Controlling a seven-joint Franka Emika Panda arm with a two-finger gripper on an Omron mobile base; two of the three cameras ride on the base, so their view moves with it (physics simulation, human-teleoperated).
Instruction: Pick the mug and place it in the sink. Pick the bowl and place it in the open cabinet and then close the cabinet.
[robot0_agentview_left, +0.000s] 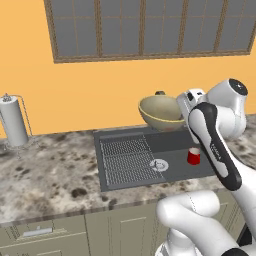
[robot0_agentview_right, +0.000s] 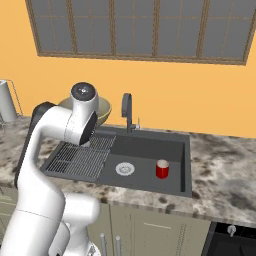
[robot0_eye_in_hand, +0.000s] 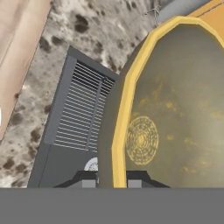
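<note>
The tan bowl (robot0_agentview_left: 159, 112) hangs tilted in the air above the back of the sink (robot0_agentview_left: 131, 181), near the yellow wall. My gripper (robot0_eye_in_hand: 114, 179) is shut on its rim, one fingertip (robot0_eye_in_hand: 87, 179) outside and the other inside the bowl (robot0_eye_in_hand: 175, 109). From the right base camera my arm hides most of the bowl (robot0_agentview_right: 103, 111). The red mug (robot0_agentview_left: 193, 156) stands upright on the floor of the sink basin, to the right of the round drain (robot0_agentview_right: 125, 169); the mug (robot0_agentview_right: 162, 169) is apart from my gripper. The cabinet is in view.
A dark curved faucet (robot0_agentview_right: 127, 112) rises behind the sink, close to the bowl. The ribbed drainboard (robot0_agentview_left: 122, 160) fills the sink's left half. A paper towel roll (robot0_agentview_left: 12, 122) stands on the speckled counter (robot0_agentview_left: 45, 175) at far left. A window spans the wall above.
</note>
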